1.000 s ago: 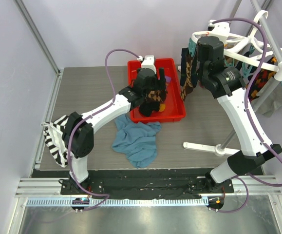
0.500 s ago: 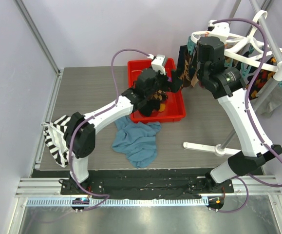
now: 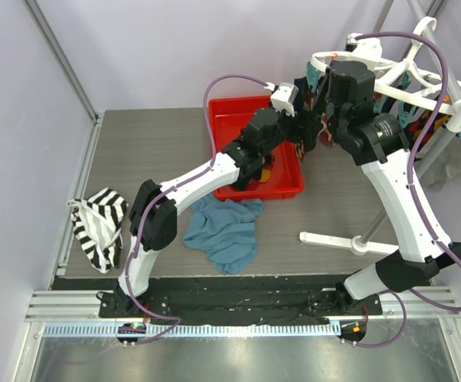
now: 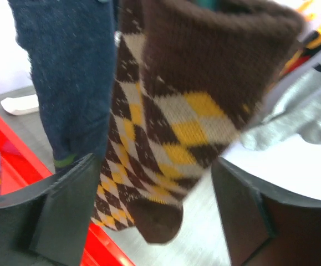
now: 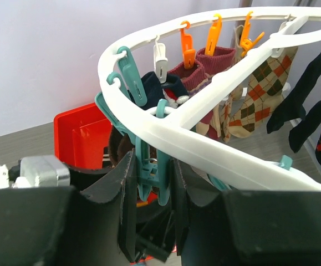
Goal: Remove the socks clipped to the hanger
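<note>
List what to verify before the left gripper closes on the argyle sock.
1. Left gripper open: ok.
2. Argyle sock hangs between its fingers: ok.
3. Dark blue sock clear of the grip: cannot tell, its toe hangs right by one finger.
4. Right gripper shut on the teal clip: ok.
5. That clip is the one holding this sock, and has let go: cannot tell.
6. Red tray has bare floor for the drop: ok.
</note>
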Available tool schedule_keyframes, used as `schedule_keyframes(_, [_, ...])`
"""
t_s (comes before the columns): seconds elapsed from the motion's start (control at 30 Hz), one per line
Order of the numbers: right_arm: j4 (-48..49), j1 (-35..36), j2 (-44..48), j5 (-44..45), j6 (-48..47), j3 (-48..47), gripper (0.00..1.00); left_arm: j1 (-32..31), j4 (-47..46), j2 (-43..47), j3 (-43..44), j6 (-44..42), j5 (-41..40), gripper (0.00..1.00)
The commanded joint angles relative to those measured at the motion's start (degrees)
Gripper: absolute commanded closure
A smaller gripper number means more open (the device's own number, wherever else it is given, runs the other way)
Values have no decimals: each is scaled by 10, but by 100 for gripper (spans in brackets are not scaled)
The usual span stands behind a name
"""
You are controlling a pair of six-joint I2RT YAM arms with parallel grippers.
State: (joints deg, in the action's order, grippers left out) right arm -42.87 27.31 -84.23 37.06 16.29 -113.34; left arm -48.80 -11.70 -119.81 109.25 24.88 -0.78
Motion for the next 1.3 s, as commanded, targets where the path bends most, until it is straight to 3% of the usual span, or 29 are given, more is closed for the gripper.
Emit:
schedule_keyframes(0.0, [26, 1, 24, -16, 13, 3, 99, 1, -3, -8, 36, -11, -58, 46])
schedule_keyframes(0.07, [25, 1, 27, -19, 12, 6, 99, 0, -7, -3, 31, -12, -66, 70])
schedule_keyframes(0.1, [26, 0, 29, -20, 12, 7, 98, -1, -6, 2, 19, -12, -70, 89])
schedule_keyframes(0.13, [26, 1, 32, -20, 13, 11, 96, -2, -6, 17, 11, -11, -83, 98])
schedule_keyframes(0.17, [24, 1, 35, -20, 15, 14, 95, -3, -12, 26, 1, -10, -88, 100])
schedule_keyframes(0.3, [12, 1, 48, -30, 28, 13, 77, -11, -34, 62, -53, -17, -104, 100])
schedule_keyframes(0.5, [-30, 1, 68, -65, 50, -6, 61, -22, -21, 84, -55, -40, -101, 100])
schedule_keyframes(0.87, [-85, 1, 69, -159, 84, -94, 46, -28, -15, 96, -60, -43, -114, 100])
schedule_keyframes(1.27, [-57, 1, 18, -167, 91, -145, 46, -40, -19, 106, -64, -57, -136, 100])
